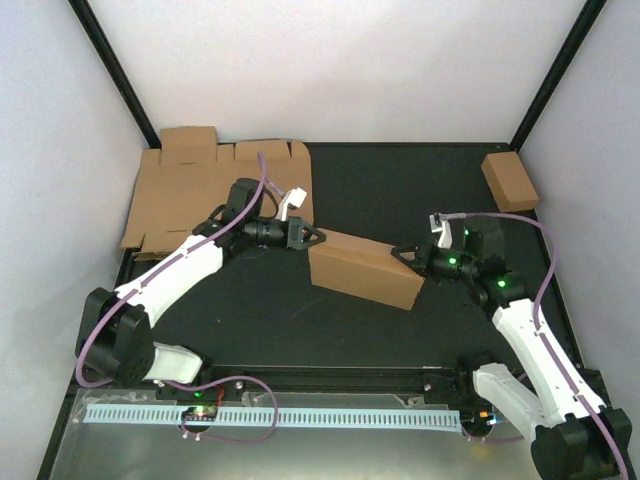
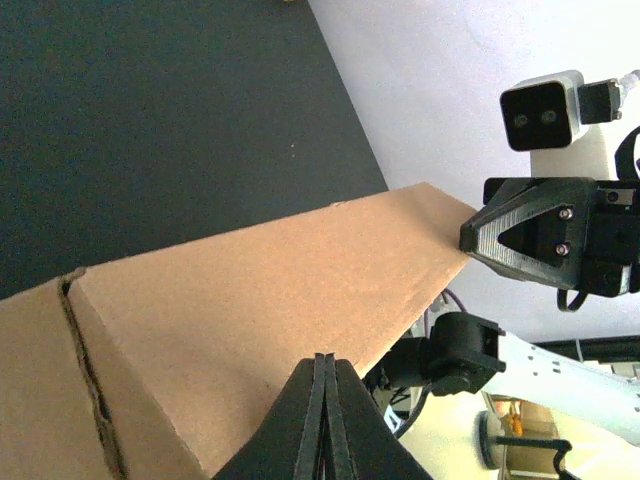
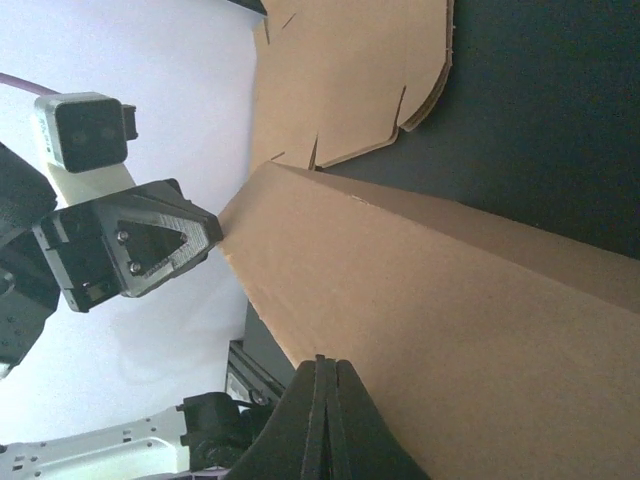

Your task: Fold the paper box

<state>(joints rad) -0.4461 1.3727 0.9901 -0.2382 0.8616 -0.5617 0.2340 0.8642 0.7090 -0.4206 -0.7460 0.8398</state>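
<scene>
The paper box (image 1: 365, 270) stands closed up as a brown cardboard block in the middle of the black table. My left gripper (image 1: 318, 238) is shut, its tip against the box's left end. My right gripper (image 1: 400, 256) is shut too, its tip against the right end. In the left wrist view the shut fingertips (image 2: 327, 358) meet the box's face (image 2: 250, 300), and the right gripper (image 2: 470, 240) touches the far corner. The right wrist view mirrors this: shut tips (image 3: 327, 360) on the box (image 3: 420, 290), left gripper (image 3: 215, 230) at the far corner. Neither has anything between its fingers.
A flat die-cut cardboard sheet (image 1: 190, 190) with flaps lies at the back left, partly leaning on the white wall, and shows in the right wrist view (image 3: 340, 80). A small closed brown box (image 1: 510, 180) sits at the back right. White walls enclose the table.
</scene>
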